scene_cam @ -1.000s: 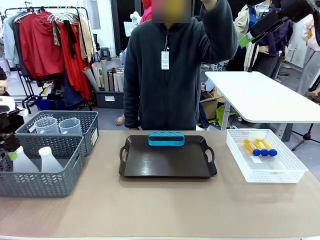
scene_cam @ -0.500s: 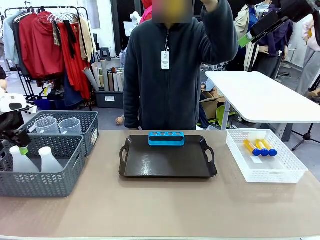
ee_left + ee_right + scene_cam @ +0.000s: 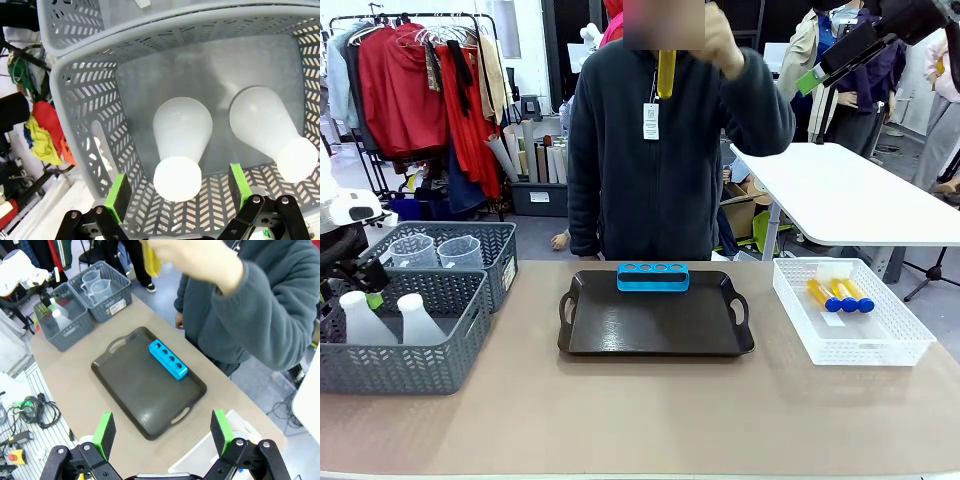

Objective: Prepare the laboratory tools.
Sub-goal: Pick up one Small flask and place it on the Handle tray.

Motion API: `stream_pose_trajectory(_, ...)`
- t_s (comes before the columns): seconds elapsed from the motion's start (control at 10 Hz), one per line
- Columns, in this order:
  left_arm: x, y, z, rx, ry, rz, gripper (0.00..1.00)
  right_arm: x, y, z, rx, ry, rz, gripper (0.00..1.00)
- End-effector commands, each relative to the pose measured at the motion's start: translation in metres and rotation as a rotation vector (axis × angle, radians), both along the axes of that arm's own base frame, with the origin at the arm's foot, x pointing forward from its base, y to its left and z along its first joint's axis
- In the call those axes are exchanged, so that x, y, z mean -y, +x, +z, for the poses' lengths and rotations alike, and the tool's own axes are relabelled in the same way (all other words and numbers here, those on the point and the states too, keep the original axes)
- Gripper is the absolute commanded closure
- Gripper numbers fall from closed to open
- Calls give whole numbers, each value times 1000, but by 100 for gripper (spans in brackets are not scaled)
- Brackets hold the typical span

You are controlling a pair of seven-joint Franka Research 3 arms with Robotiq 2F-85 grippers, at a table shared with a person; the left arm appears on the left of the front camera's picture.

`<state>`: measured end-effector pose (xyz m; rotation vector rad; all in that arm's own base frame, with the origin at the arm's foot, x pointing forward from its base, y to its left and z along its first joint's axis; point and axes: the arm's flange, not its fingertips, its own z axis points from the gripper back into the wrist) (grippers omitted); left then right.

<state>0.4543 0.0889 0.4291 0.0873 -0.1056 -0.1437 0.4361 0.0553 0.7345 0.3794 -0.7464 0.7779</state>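
Note:
Two translucent white conical flasks (image 3: 360,320) (image 3: 181,145) stand in the near grey mesh basket (image 3: 440,365). My left gripper (image 3: 366,288) (image 3: 177,192) hangs open just above the left flask, one finger to each side, not touching it. Two clear handled beakers (image 3: 460,252) sit in the far grey basket. The blue holed rack (image 3: 653,277) (image 3: 168,359) stands at the far edge of the black tray (image 3: 655,335). Amber blue-capped test tubes (image 3: 838,295) lie in the white mesh basket. The person holds one amber tube (image 3: 666,72) (image 3: 150,260) at chin height. My right gripper (image 3: 820,70) (image 3: 162,432) is open, high over the table.
The person (image 3: 665,160) stands at the far side, right behind the tray. The white mesh basket (image 3: 900,345) sits at the right. Bare tabletop (image 3: 640,420) runs along the near edge. A second white table (image 3: 840,190) stands behind on the right.
The person's raised hand has come down to chin height, and an amber test tube now shows in it. My left gripper has moved slightly sideways above the flasks. The right arm is unmoved.

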Motion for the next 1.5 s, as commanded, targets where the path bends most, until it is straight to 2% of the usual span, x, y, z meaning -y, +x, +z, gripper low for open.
stream_pose_trajectory(0.0,-2,4,1,5,15,18,0,0,-1,1,3,-2,2,0)
stream_pose_trajectory(0.1,-5,4,2,5,15,-2,16,0,-1,1,3,-2,2,0)
stream_pose_trajectory(0.5,-6,4,4,19,7,2,93,0,-1,1,3,-2,2,0)
stream_pose_trajectory(0.6,-5,4,4,19,2,1,100,0,-1,1,3,-2,2,0)
stream_pose_trajectory(1.0,-8,0,12,19,1,-4,100,0,-1,1,3,-2,2,0)
stream_pose_trajectory(1.2,-4,-5,42,9,-33,-44,100,0,-1,1,3,-2,2,0)
stream_pose_trajectory(1.4,6,-9,87,8,-42,-117,100,0,-1,1,3,-2,2,0)
